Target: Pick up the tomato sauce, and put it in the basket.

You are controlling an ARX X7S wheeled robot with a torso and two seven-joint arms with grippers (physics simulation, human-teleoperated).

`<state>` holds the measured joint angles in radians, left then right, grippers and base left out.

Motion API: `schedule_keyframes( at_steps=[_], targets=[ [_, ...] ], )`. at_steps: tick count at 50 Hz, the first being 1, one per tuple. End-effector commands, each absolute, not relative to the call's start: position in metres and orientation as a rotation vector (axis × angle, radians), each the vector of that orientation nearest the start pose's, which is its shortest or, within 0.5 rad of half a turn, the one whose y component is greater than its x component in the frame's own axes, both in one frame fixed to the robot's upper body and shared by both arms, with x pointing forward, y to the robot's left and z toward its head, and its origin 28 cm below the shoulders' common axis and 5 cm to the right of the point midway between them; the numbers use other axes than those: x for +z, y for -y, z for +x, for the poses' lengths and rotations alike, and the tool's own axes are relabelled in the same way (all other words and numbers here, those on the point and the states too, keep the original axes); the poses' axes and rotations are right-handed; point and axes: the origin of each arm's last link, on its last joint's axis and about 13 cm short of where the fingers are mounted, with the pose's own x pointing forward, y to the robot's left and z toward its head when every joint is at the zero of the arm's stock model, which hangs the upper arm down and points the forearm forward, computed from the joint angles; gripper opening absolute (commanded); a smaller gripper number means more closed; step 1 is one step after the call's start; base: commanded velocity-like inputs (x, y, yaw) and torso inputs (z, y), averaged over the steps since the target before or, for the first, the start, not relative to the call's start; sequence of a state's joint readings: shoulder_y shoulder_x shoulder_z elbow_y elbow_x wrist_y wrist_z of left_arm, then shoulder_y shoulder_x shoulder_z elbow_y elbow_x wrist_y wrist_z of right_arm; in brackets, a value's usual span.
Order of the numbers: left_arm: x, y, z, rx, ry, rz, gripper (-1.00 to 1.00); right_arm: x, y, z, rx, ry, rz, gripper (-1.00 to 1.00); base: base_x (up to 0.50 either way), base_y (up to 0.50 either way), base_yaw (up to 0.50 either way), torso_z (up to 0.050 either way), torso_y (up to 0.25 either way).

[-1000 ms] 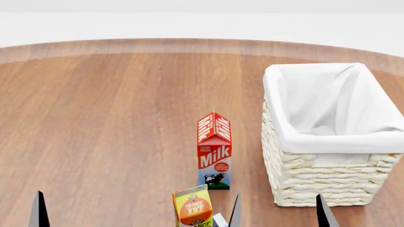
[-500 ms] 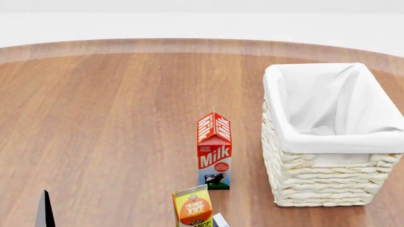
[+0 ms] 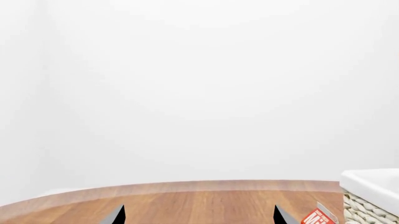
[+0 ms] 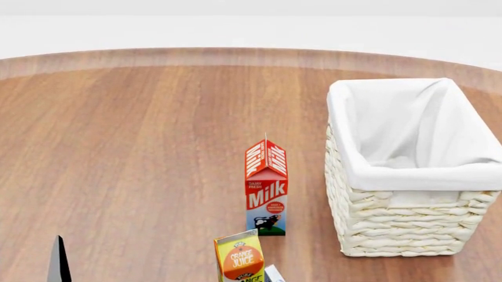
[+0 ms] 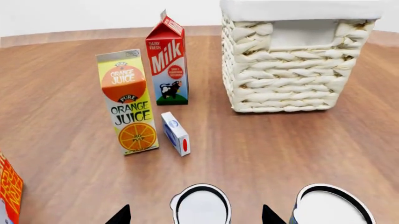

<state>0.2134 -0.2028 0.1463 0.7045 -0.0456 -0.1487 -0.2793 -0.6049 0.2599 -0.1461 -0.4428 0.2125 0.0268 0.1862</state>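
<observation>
Wicker basket (image 4: pixel 408 223), cream-white with a white cloth liner, stands at the right of the brown wooden table (image 4: pixel 141 153), just beside an upright red milk carton (image 4: pixel 267 188). A yellow orange juice carton (image 5: pixel 127 102) stands nearer, a small white-and-blue box (image 5: pixel 175 133) at its foot. Under the right gripper (image 5: pixel 194 217), fingers apart, sits a silver-lidded can (image 5: pixel 201 205), label hidden; another lid (image 5: pixel 330 205) lies beside. Left gripper (image 3: pixel 198 215) hangs fingers apart.

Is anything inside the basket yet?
Nothing shows in the basket: in the head view only its white cloth liner is visible down the inside walls. The near wall hides the bottom nearest the robot, so a small can there cannot be excluded.
</observation>
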Motion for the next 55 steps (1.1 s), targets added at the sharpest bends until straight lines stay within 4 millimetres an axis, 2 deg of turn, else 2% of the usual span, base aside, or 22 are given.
schedule_keyframes(
  at_steps=[1,11,18,36,41,42,44,55],
  targets=[
    [0.108,-0.204,0.153,0.053,0.327,0.046,1.0,0.008,0.108,0.063,0.017,-0.288,0.034,1.0,0.0,0.0,0.0,0.0,0.0],
    [0.108,-0.203,0.153,0.052,0.326,0.046,1.0,0.005,0.105,0.065,0.04,-0.279,0.013,1.0,0.0,0.0,0.0,0.0,0.0],
    [0.107,-0.203,0.153,0.045,0.323,0.044,1.0,-0.008,0.104,0.074,0.039,-0.269,-0.031,1.0,0.0,0.0,0.0,0.0,0.0],
    [0.105,-0.202,0.154,0.042,0.315,0.047,1.0,-0.02,0.11,0.098,-0.012,-0.268,-0.01,1.0,0.0,0.0,0.0,0.0,0.0],
    [0.105,-0.202,0.154,0.041,0.314,0.046,1.0,-0.015,0.11,0.101,-0.01,-0.286,0.007,1.0,0.0,0.0,0.0,0.0,0.0],
    [0.105,-0.201,0.154,0.041,0.314,0.047,1.0,-0.026,0.11,0.102,-0.009,-0.292,0.01,1.0,0.0,0.0,0.0,0.0,0.0],
    [0.106,-0.202,0.154,0.042,0.315,0.046,1.0,-0.031,0.109,0.102,-0.008,-0.305,0.019,1.0,0.0,0.0,0.0,0.0,0.0],
    [0.105,-0.202,0.154,0.041,0.312,0.042,1.0,-0.036,0.107,0.107,0.013,-0.328,0.006,1.0,0.0,0.0,0.0,0.0,0.0]
  ],
)
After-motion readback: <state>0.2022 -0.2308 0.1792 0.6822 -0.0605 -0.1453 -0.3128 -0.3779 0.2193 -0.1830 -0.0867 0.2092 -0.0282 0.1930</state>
